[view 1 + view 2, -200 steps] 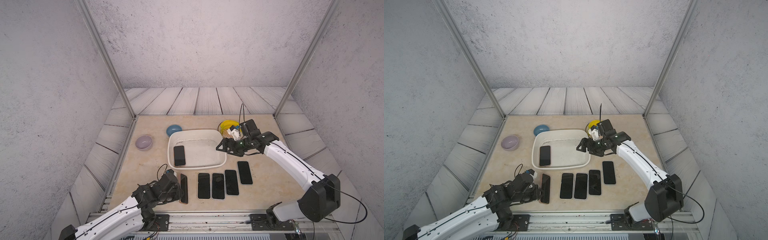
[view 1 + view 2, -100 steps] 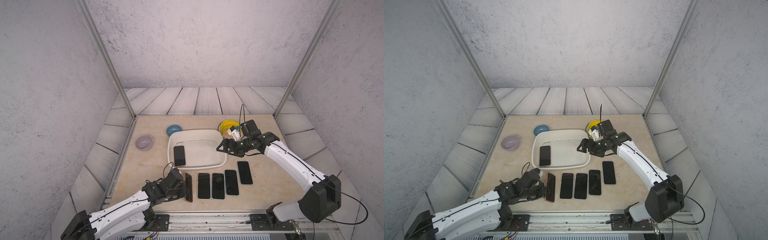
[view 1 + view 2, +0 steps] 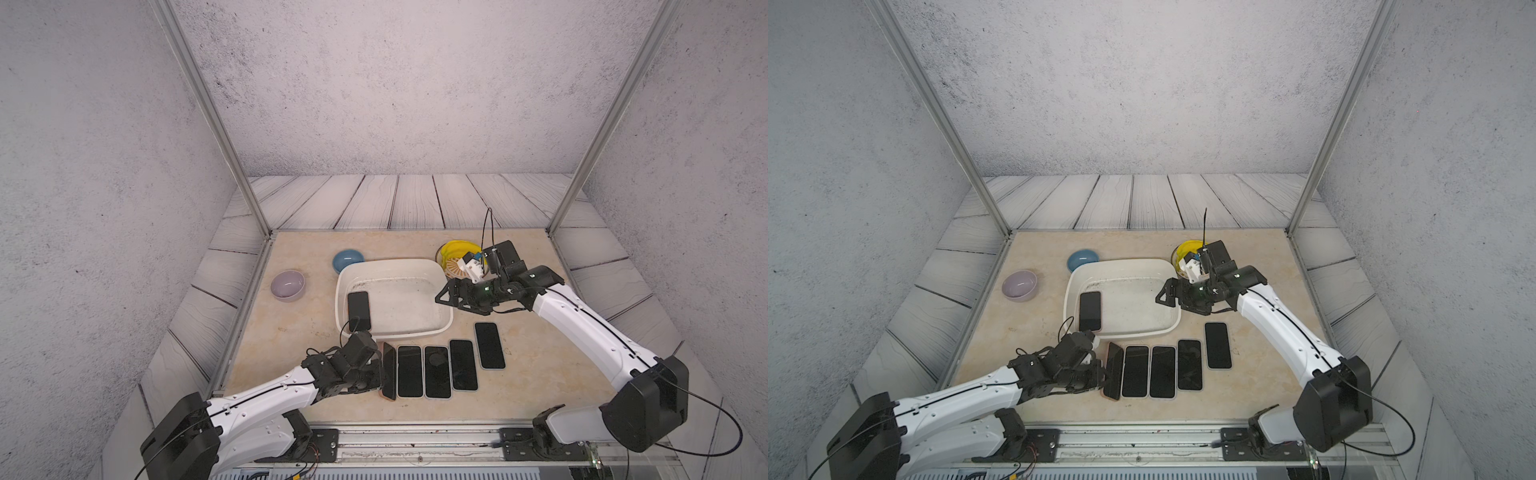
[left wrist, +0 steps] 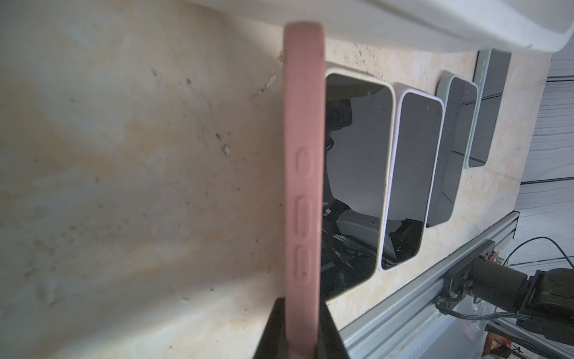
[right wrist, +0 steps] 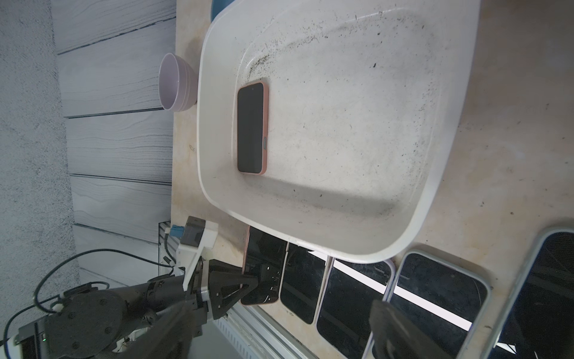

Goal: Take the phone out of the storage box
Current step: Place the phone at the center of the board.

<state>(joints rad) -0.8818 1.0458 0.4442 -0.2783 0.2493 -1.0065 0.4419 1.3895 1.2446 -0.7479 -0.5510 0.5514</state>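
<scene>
The white storage box [image 3: 415, 332] [image 3: 1129, 333] holds one dark-screened phone [image 3: 358, 311] [image 5: 251, 129] in a salmon case, lying flat at its left end. In front of the box, my left gripper [image 3: 380, 374] [image 4: 302, 329] is shut on a pink-cased phone [image 3: 389, 371] [image 4: 302, 174]. This phone stands on its long edge at the left end of a row of phones. My right gripper [image 3: 446, 297] [image 5: 281, 306] hovers open by the box's right rim, with nothing between its fingers.
Several phones lie face up in a row [image 3: 437, 372] on the table in front of the box, the rightmost [image 3: 489, 345] set further back. A blue bowl and a yellow object [image 3: 455, 253] stand behind the box, a lilac bowl to its left.
My left gripper has carried the pink-cased phone to the right, up against the row, and the phone now stands more on its edge. The right arm has not moved.
</scene>
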